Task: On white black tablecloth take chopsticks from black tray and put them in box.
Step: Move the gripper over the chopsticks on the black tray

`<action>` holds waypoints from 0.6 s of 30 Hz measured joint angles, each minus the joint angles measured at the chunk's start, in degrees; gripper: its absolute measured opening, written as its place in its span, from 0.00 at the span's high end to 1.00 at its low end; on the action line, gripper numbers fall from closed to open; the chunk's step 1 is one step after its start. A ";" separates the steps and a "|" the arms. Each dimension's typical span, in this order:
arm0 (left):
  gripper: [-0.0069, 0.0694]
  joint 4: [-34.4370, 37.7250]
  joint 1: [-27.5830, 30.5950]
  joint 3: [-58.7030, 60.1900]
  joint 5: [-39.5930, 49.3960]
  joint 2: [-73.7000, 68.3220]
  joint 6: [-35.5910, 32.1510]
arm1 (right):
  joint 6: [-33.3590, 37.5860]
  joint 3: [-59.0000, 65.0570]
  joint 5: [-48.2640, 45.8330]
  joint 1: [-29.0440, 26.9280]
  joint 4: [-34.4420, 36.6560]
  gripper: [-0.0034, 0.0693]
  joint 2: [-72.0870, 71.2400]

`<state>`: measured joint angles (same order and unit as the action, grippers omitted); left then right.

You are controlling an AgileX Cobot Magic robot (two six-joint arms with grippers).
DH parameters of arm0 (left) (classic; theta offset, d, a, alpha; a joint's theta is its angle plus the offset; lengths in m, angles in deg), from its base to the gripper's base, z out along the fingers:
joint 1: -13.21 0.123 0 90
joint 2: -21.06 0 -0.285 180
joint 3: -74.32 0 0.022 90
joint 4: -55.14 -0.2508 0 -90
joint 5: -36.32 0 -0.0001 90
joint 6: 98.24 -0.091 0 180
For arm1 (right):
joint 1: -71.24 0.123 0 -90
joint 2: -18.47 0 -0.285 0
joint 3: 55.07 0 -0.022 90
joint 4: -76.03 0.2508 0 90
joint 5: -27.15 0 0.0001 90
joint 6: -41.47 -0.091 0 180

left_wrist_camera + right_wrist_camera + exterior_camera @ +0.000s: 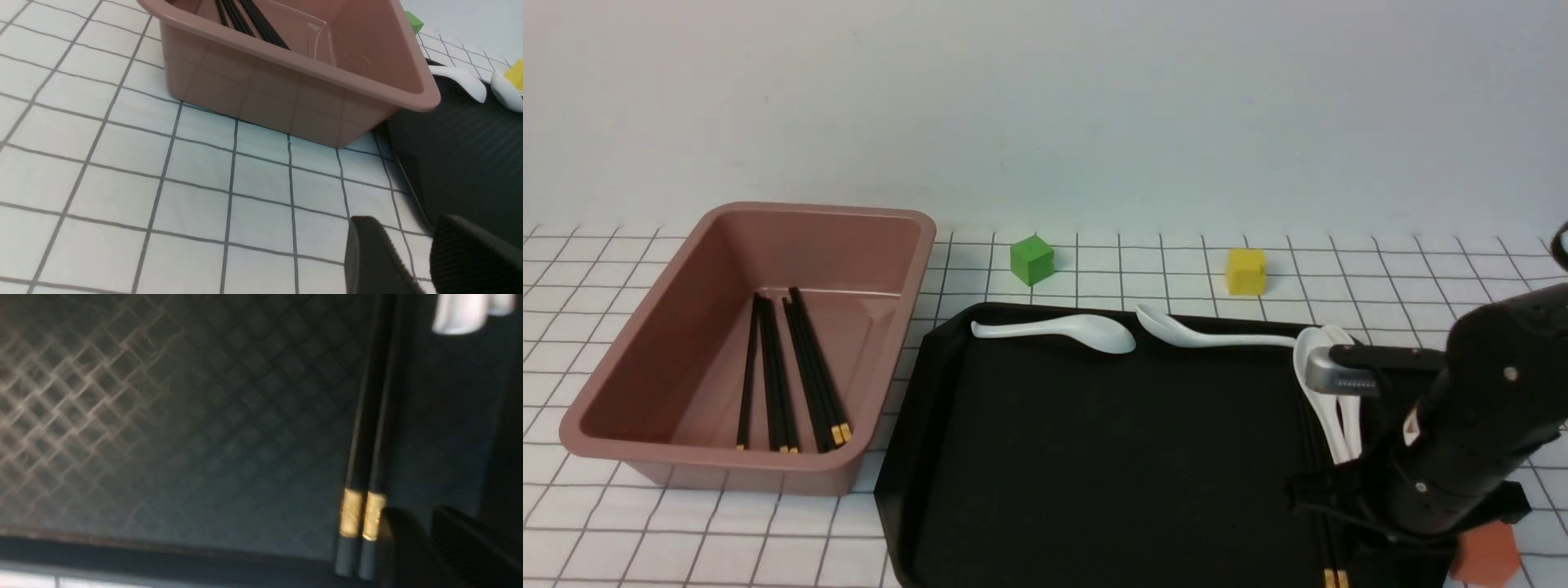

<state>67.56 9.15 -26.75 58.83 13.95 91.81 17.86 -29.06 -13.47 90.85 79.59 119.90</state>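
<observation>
The brownish-pink box (pixel 637 343) stands at the left on the grid tablecloth (pixel 621 539) and holds several black chopsticks (pixel 796 376). The black tray (pixel 1094 457) lies to its right. Two more chopsticks (pixel 1331 563) with gold ends lie near the tray's right front. In the right wrist view these chopsticks (pixel 363 457) lie just beside my right gripper (pixel 421 518), which is open, low over the tray (pixel 204 457) and holds nothing. My left gripper (pixel 408 228) is open and empty over the cloth (pixel 204 192), near the tray's corner (pixel 461 163) and the box (pixel 294 94).
Four white spoons lie on the tray: two along its far edge (pixel 1054 331) (pixel 1217 335) and two at the right (pixel 1327 392). A green cube (pixel 1032 260) and a yellow cube (pixel 1246 271) sit behind the tray. An orange block (pixel 1486 551) sits under my right arm (pixel 1454 457).
</observation>
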 joint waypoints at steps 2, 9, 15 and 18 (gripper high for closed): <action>0.60 0.00 0.00 0.00 0.00 0.00 0.00 | -0.20 -0.98 0.19 0.18 0.11 0.62 1.82; 0.60 0.00 0.00 0.00 0.00 0.00 0.00 | -0.67 -2.20 1.64 0.19 0.22 0.44 6.28; 0.60 0.00 0.00 0.00 0.00 0.00 0.00 | -0.87 -2.75 1.35 0.30 -0.03 0.48 8.20; 0.60 0.00 0.00 0.00 0.00 0.00 0.00 | -0.87 -2.79 1.22 0.30 -0.31 0.54 8.24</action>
<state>67.56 9.15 -26.75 58.83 13.95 91.81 16.99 -31.86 -12.25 91.14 79.27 128.14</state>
